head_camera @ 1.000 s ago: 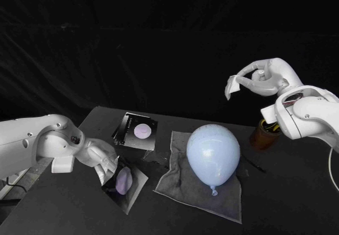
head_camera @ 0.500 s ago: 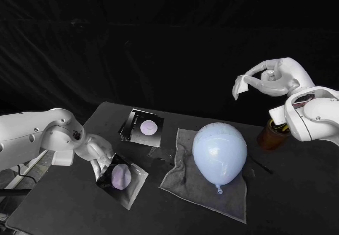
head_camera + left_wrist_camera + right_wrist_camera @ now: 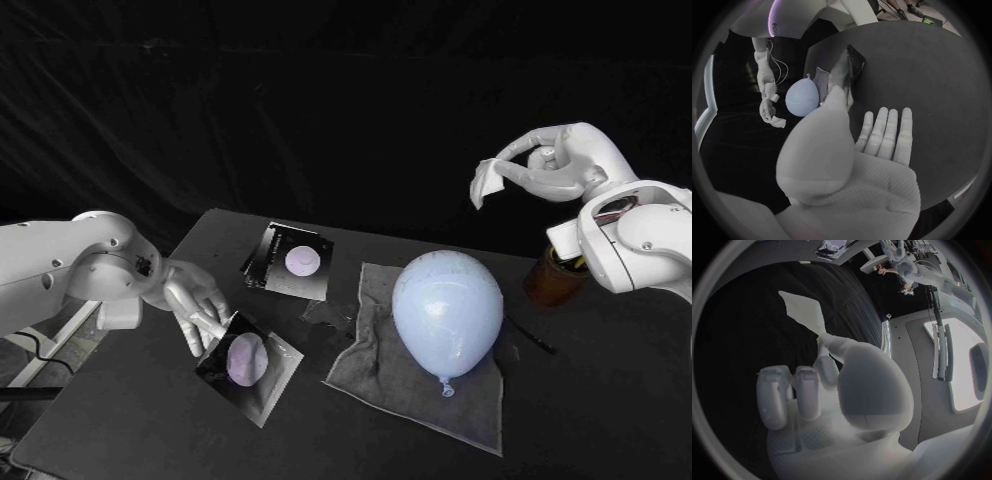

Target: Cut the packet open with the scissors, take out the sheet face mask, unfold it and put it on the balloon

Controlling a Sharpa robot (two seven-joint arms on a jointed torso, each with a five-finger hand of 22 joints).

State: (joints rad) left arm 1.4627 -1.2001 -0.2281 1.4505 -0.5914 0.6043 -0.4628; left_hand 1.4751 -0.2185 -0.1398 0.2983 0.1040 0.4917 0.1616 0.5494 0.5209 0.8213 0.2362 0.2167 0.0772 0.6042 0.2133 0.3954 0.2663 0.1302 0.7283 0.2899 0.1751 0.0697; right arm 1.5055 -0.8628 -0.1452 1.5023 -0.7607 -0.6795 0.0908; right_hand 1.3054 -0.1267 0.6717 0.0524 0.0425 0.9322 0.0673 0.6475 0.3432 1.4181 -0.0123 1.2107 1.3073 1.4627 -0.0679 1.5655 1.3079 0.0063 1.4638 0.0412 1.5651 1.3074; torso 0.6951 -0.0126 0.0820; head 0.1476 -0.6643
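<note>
My right hand is raised high above the table's far right and pinches a folded white sheet mask between thumb and finger; the mask sticks out past the fingertips of that hand. A pale blue balloon lies on a grey cloth mid-table. A dark packet with a round pale picture lies flat to the balloon's left. My left hand is at its left corner, fingers straight and spread, holding nothing.
A second dark packet lies at the back of the table. A brown cup stands at the far right under my right arm. A thin dark item lies beside the cloth. The table's left edge runs close to my left arm.
My left hand's fingers have straightened and spread at the packet's corner. The right hand still holds the mask aloft, almost unmoved. The camera shifted a little early on.
</note>
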